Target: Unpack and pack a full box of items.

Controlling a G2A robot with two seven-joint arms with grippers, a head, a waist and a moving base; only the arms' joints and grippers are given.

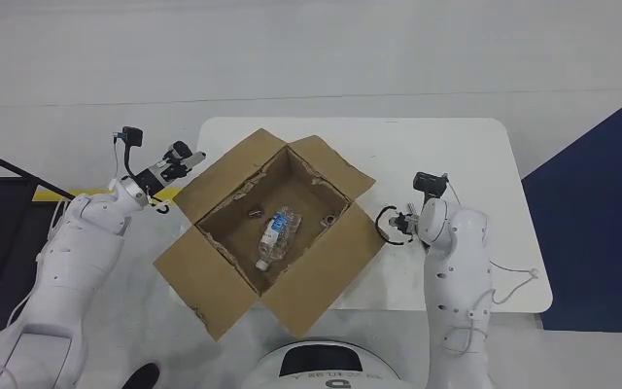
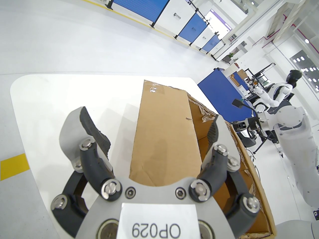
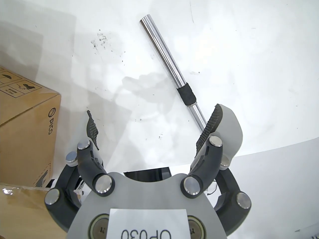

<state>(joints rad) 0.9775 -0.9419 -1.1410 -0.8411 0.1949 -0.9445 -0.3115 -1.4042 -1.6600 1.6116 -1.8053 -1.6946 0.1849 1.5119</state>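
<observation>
An open cardboard box [image 1: 209, 282] is seen from above on a white surface [image 1: 437, 156], set at an angle with all four flaps folded outward. Inside the box, a clear plastic bottle [image 1: 276, 236] is laid on its side near the middle of the floor. Two small dark objects [image 1: 255, 212] are also seen on the floor of the box, one on either side of the bottle; what they are cannot be told.

The left hand [image 2: 149, 115] is held at the left side of the box, just above one outward flap [image 2: 164, 138]. Its fingers are spread wide apart and nothing is held between them.

The right hand [image 3: 153, 111] is held at the right side of the box, over bare surface near the box's corner. Its fingers are likewise spread apart and nothing is gripped. A shiny metal rod [image 3: 167, 58] is laid flat on the surface in front of this hand, with a black band [image 3: 187, 95] wrapped around it. One end of the rod reaches one finger of the hand; whether the two touch cannot be told.
</observation>
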